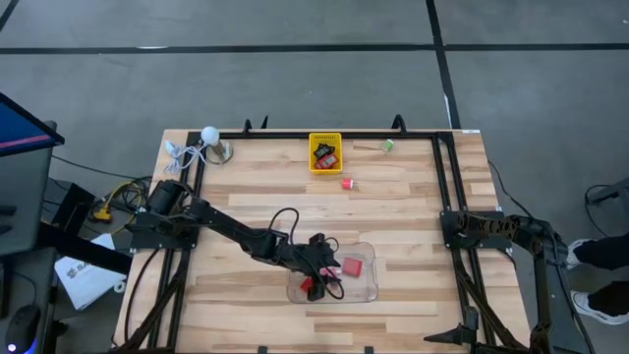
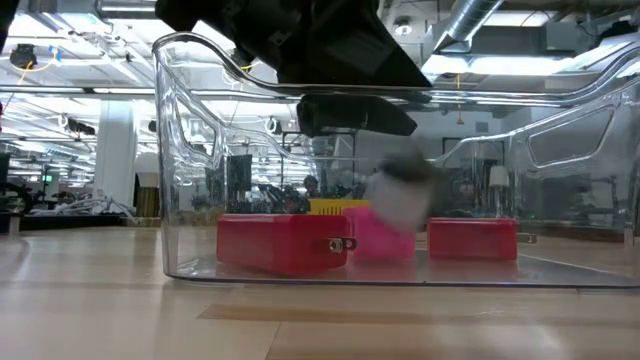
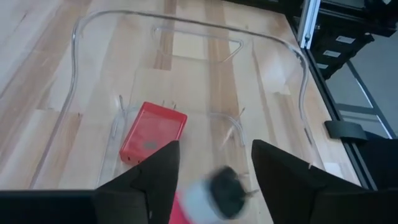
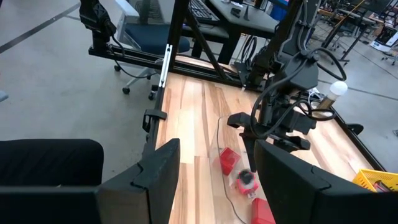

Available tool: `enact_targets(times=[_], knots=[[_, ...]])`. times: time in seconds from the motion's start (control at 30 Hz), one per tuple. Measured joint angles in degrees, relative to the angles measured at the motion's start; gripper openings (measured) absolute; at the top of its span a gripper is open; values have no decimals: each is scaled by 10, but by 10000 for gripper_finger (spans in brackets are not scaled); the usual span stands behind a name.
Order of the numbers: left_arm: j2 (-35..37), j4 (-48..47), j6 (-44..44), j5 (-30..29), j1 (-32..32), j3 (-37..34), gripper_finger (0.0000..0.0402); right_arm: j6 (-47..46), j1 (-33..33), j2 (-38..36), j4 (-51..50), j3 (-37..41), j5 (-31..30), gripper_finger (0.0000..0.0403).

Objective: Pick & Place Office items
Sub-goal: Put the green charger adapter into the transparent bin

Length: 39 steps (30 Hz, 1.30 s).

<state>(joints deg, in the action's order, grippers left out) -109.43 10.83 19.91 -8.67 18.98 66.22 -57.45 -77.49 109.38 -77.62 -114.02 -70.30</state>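
My left gripper hangs open over the clear plastic tray. A blurred grey-white and black piece is in mid-air just below its fingers, above a pink piece. Two red blocks lie flat on the tray floor; the left wrist view shows one red block. Another small red piece and a green one lie on the table. My right gripper waits open at the table's right side.
A yellow basket holding several small pieces stands near the far edge. A white ball with a cord lies at the far left corner. Black frame rails run along the table's left, right and far sides. The small red piece lies between tray and basket.
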Motion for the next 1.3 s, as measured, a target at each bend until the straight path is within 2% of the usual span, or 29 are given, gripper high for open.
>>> enact_targets(times=[0.27, 0.37, 0.47, 0.6, 0.67, 0.77, 0.93, 1.03, 1.13, 1.2, 1.3], knots=[[10, 11, -32, 8, 3, 0, 211, -6, 4, 0, -8, 0, 0, 201], [39, 23, -48, 29, 7, -1, 209, -55, 18, 0, -57, 0, -1, 201], [79, 13, -65, 31, 23, -2, 207, -151, 52, 1, -126, 13, 0, 201], [154, -62, -75, 27, 59, -18, 207, -162, 130, -8, -122, 59, 47, 201], [196, -93, -73, -6, 84, -40, 206, -171, 178, -16, -123, 87, 74, 201], [254, -98, -58, -99, 126, -93, 204, -190, 244, -34, -123, 143, 91, 201], [369, -96, -29, -252, 190, -194, 204, -245, 333, -159, -123, 275, 81, 201], [432, -64, -33, -301, 213, -265, 204, -271, 381, -267, -109, 372, 75, 201], [487, 15, -87, -305, 210, -344, 204, -248, 415, -378, -37, 470, 76, 201], [516, 89, -151, -287, 189, -396, 204, -190, 438, -448, 49, 528, 84, 201], [545, 219, -222, -201, 123, -471, 201, -80, 470, -534, 196, 604, 112, 201]])
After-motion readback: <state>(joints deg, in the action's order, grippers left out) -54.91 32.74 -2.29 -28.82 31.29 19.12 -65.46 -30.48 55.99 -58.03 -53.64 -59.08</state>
